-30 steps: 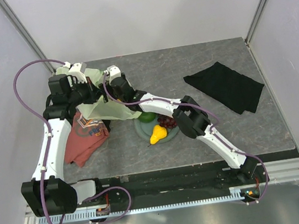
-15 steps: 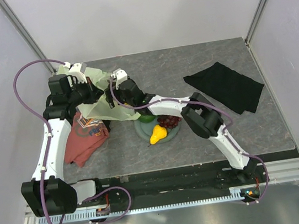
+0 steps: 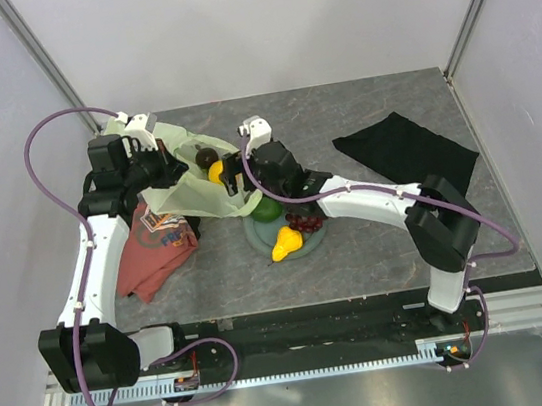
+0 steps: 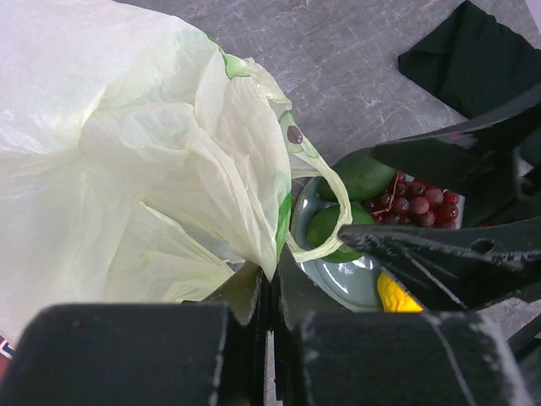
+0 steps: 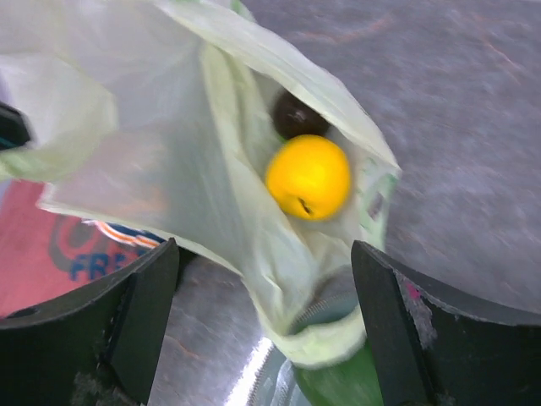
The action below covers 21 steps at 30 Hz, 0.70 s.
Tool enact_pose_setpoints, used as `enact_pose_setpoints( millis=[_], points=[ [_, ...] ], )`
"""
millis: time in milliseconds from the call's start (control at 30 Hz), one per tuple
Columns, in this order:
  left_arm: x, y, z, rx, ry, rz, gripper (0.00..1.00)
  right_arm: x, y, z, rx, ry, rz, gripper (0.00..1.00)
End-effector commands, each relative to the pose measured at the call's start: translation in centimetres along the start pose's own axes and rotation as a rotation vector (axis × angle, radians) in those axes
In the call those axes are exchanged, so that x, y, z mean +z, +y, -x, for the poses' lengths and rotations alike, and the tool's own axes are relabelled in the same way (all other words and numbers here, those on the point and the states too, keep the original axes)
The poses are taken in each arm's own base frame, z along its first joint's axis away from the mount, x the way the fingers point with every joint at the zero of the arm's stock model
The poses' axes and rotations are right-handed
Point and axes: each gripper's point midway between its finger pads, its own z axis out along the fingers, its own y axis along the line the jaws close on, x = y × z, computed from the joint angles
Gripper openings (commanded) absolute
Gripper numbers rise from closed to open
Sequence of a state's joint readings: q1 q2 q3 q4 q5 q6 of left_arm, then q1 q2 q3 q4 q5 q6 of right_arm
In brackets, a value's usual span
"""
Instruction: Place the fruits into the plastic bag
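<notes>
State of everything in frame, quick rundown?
plastic bag: mouth open
left gripper: shut on plastic bag
right gripper: open, empty
yellow-orange fruit: in bag
plum: in bag
pear: on plate
grape bunch: on plate
green fruit: on plate
black cloth: flat on table
T-shirt: crumpled on table

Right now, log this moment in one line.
left gripper: shut on pale green plastic bag; right gripper: open; round yellow-orange fruit: in bag

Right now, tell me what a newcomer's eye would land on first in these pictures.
The pale green plastic bag, pinched up by the left gripper at the far left of the table, with a yellow-orange fruit and a dark plum in its mouth. Beside it a plate holds a yellow pear, red grapes and green fruit.
</notes>
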State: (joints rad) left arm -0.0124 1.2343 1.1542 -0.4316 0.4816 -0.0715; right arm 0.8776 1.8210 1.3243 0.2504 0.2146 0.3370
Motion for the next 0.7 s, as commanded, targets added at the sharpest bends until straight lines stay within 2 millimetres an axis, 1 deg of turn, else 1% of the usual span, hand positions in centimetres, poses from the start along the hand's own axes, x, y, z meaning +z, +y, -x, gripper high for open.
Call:
enact_pose_setpoints(
  millis=[0, 33, 67, 133, 167, 233, 267, 333, 367, 400, 467, 533, 667],
  points=[
    [-0.1, -0.6, 1.0, -0.006, -0.033, -0.027, 0.02, -2.6, -3.2, -2.5, -0.063, 0.132, -0.209, 0.90],
    [-0.2, -0.6, 1.0, -0.006, -0.033, -0.027, 0.02, -3.2, -3.7, -3.4, -0.081, 0.177, -0.234, 0.89],
    [-0.1, -0.6, 1.0, -0.006, -0.031, -0.027, 0.02, -3.3, -3.8, -3.5, -0.073, 0.188, -0.243, 0.89],
    [-0.1, -0.6, 1.0, -0.007, -0.030, -0.026, 0.02, -3.4, -4.1, -4.6, -0.078, 0.235, -0.258, 0.86],
    [-0.1, -0.6, 1.0, -0.007, -0.030, -0.026, 0.02, -3.3, -4.0, -4.6, -0.074, 0.240, -0.256, 0.85],
    [-0.1, -0.6, 0.9, -0.006, -0.030, -0.027, 0.02, -3.0, -4.1, -5.3, -0.073, 0.261, -0.260, 0.80],
    [0.0, -0.5, 0.9, -0.009, -0.028, -0.026, 0.01, -2.8, -3.8, -5.1, -0.067, 0.258, -0.258, 0.79],
    [-0.1, -0.5, 0.9, -0.008, -0.029, -0.024, 0.01, -2.4, -4.0, -5.9, -0.067, 0.281, -0.268, 0.75],
    [0.0, -0.5, 0.9, -0.007, -0.028, -0.024, 0.02, -2.1, -3.9, -5.7, -0.061, 0.279, -0.270, 0.74],
    [-0.1, -0.5, 0.9, -0.006, -0.030, -0.023, 0.02, -1.8, -4.0, -6.5, -0.061, 0.297, -0.271, 0.73],
    [-0.1, -0.5, 0.9, -0.007, -0.030, -0.024, 0.02, -1.3, -3.9, -6.7, -0.049, 0.301, -0.266, 0.72],
    [0.0, -0.6, 0.9, -0.006, -0.027, -0.025, 0.02, -0.8, -4.0, -7.6, -0.040, 0.325, -0.266, 0.70],
    [0.0, -0.5, 0.8, -0.008, -0.026, -0.022, 0.01, -0.3, -4.0, -8.0, -0.034, 0.333, -0.262, 0.68]
  ],
)
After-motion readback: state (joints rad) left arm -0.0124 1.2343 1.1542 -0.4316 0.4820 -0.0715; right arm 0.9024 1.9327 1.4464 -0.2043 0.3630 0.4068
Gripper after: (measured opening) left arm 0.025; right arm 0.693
